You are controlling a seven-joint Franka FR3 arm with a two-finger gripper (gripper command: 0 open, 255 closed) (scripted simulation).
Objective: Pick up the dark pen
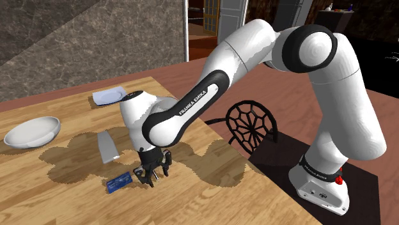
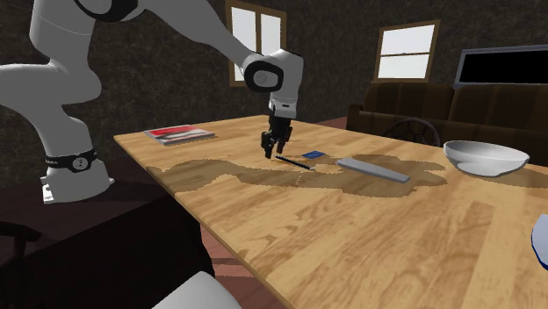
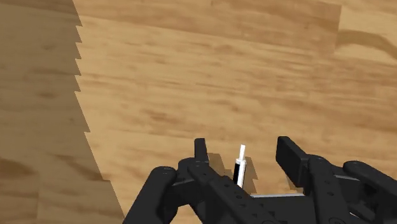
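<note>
The dark pen has a black body and a white tip, and lies between my fingers without touching either one. In the second exterior view the pen is a thin dark line flat on the wooden table, its near end just under my gripper. My gripper is open, pointing down, with its fingertips close above the tabletop. In the shoulder view the gripper hangs low over the table near its front edge.
A small blue card lies close beside the gripper. A grey flat bar and a white bowl sit farther along the table. A reddish book lies near the stand side. A dark chair stands off the table's edge.
</note>
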